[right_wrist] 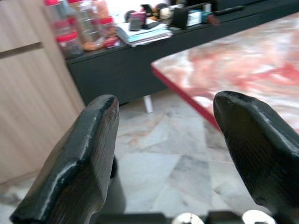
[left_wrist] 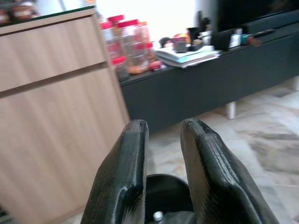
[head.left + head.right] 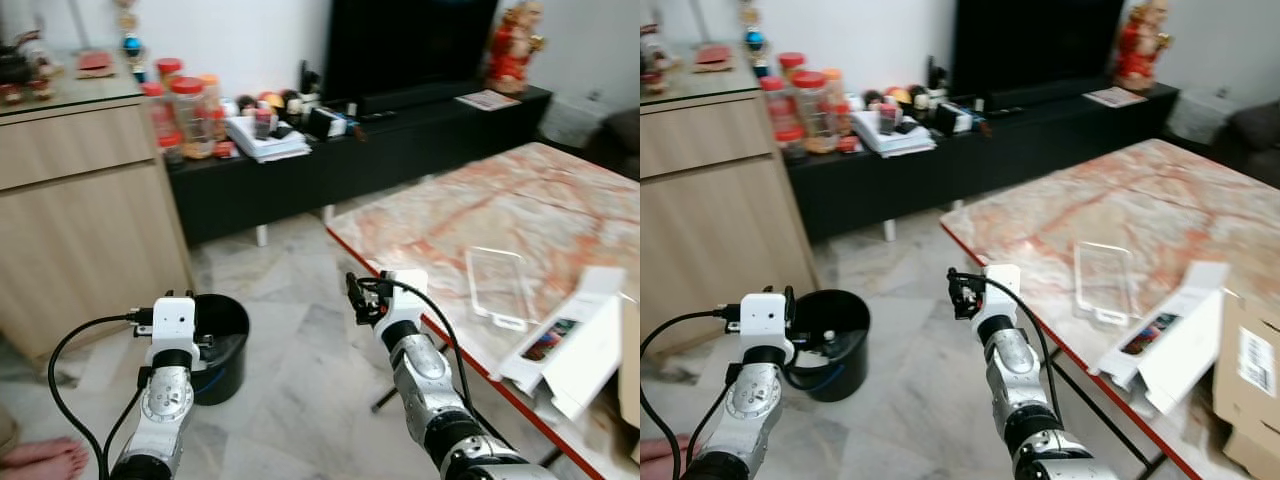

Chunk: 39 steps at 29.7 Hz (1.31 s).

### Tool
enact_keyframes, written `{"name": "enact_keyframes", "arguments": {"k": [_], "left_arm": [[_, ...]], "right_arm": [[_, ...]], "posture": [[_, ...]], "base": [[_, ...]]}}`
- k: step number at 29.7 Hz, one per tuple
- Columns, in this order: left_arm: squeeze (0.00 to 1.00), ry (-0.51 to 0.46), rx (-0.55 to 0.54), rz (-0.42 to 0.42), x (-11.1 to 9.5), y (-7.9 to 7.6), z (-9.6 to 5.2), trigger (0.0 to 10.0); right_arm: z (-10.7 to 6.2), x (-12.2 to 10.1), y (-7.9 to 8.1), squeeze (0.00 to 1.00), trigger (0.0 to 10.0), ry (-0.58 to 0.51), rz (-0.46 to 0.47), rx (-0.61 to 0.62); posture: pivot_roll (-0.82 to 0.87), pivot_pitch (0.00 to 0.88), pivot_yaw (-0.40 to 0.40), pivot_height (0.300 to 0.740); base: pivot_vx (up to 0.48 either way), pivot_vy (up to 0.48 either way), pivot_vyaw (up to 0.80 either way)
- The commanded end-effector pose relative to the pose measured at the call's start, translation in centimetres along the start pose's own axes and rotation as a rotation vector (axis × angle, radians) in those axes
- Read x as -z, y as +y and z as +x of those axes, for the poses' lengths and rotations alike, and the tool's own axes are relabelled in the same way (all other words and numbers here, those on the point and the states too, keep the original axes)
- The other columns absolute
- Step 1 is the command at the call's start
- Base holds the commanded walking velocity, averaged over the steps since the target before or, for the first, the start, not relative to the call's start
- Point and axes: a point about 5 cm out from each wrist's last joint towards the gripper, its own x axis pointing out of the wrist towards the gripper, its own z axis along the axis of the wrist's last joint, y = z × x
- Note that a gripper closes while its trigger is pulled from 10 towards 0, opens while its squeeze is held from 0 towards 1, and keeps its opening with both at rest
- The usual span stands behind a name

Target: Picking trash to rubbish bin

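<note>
The rubbish bin (image 3: pixel 222 345), a black round pail, stood on the tiled floor (image 3: pixel 300 330) beside the wooden cabinet (image 3: pixel 90 230), and the left wrist view showed what looked like a small white-capped item lying inside it. The largest thing in the scene was the marble-topped desk (image 3: pixel 480 215) with its red edge, filling the robot's right side. Behind it ran a long black TV console (image 3: pixel 400 140) under a dark screen (image 3: pixel 410 45), crowded with red-lidded jars (image 3: pixel 185 115), a stack of papers (image 3: pixel 265 140) and small clutter. On the desk lay a clear plastic tray (image 3: pixel 497 285), and nearer the edge an opened white carton (image 3: pixel 570 340) next to a brown cardboard box (image 3: pixel 1250 385). A person's bare foot (image 3: pixel 40 458) showed at the lower left corner.

The left hand (image 2: pixel 163 182) hovered above the bin, its two black fingers (image 2: pixel 124 182) close together with only a narrow gap and nothing between them. The right hand (image 1: pixel 168 154) was raised over the floor just beside the desk's near corner, its fingers (image 1: pixel 79 163) spread wide and empty.
</note>
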Motion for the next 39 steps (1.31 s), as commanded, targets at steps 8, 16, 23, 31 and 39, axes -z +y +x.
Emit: {"name": "enact_keyframes", "arguments": {"k": [8,16,23,31,39], "left_arm": [[0.0,-0.072,0.014,-0.009,-2.0,-0.8,1.1,10.0],[0.0,-0.096,0.023,0.004,-2.5,-0.8,1.2,10.0],[0.0,-0.108,0.008,0.011,-3.0,-0.3,1.6,10.0],[0.0,-0.108,0.002,0.018,-3.0,-0.3,1.6,10.0],[0.0,-0.114,0.004,0.013,-3.2,-0.5,1.5,10.0]], "right_arm": [[0.9,-1.7,1.7,0.0,10.0,-0.082,-0.018,-0.055],[1.2,-2.5,2.3,0.0,10.0,-0.122,-0.022,-0.078],[1.4,-2.9,2.4,0.0,10.0,-0.135,-0.023,-0.077],[1.3,-2.7,2.5,0.0,10.0,-0.131,-0.022,-0.079],[1.3,-2.6,2.5,0.0,10.0,-0.129,-0.022,-0.083]], "posture": [[0.05,0.0,-0.071,0.74],[0.05,0.0,-0.072,0.74],[0.05,0.0,-0.07,0.74],[0.05,0.0,-0.071,0.74],[0.05,0.0,-0.073,0.74]], "base": [[0.0,0.0,-0.8],[0.0,0.0,-0.8],[0.0,0.0,-0.8],[0.0,-0.178,-0.8],[0.0,0.0,-0.8]]}}
